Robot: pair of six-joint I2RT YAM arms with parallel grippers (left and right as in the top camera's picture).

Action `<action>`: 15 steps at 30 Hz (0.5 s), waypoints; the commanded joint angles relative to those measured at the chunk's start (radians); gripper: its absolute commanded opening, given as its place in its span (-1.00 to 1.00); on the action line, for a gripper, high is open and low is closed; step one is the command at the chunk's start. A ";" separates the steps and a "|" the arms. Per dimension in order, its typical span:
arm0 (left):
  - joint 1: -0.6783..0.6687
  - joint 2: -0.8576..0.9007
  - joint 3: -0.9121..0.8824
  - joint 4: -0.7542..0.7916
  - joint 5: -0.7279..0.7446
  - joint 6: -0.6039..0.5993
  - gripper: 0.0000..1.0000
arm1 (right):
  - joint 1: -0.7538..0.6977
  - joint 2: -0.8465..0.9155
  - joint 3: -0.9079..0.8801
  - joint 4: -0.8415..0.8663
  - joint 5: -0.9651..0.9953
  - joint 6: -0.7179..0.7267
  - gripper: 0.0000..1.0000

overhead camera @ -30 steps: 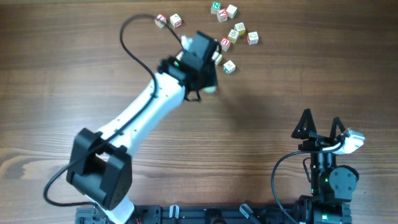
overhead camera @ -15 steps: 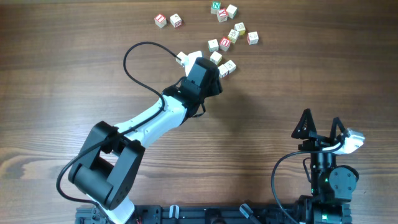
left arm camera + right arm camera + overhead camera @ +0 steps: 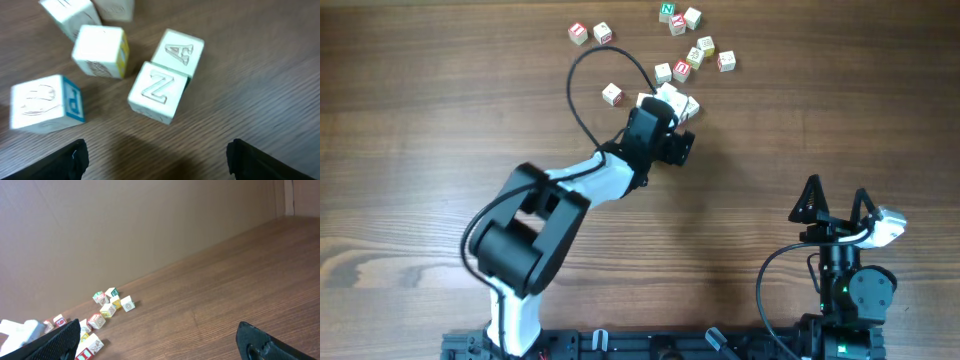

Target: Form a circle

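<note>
The wooden table (image 3: 440, 120) carries the whole work area. The left arm (image 3: 580, 180) reaches diagonally across it toward the far side. The right gripper (image 3: 837, 188) is parked near the base, well apart from the work, with its jaws spread and nothing between them. The left gripper (image 3: 159, 150) hovers low over the table, its jaws also spread wide and empty. The alphabet cubes (image 3: 695, 55) lie scattered along the far part of the table in loose pairs and small groups, and no ring is formed. Three of them are clustered just ahead of the left gripper. In the left wrist view, the Z cube (image 3: 159, 92) sits ahead of the gap between the jaws. It touches the A cube (image 3: 178, 50) behind it. A cube with a blue P face (image 3: 45, 102) stands apart to one side. The step in hand appears to be arranging cubes one at a time, with the left gripper between grasps. Most of the task appears to remain. The next move calls for selecting one cube and aligning the jaws with two opposite faces. The Z cube sits turned and against its neighbour, so finger clearance on that side is tight. A closing jaw could nudge the A cube.
</note>
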 commanded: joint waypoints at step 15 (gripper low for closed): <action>0.064 0.138 0.001 0.206 0.198 0.109 0.31 | -0.003 -0.006 -0.002 0.004 -0.016 -0.013 0.99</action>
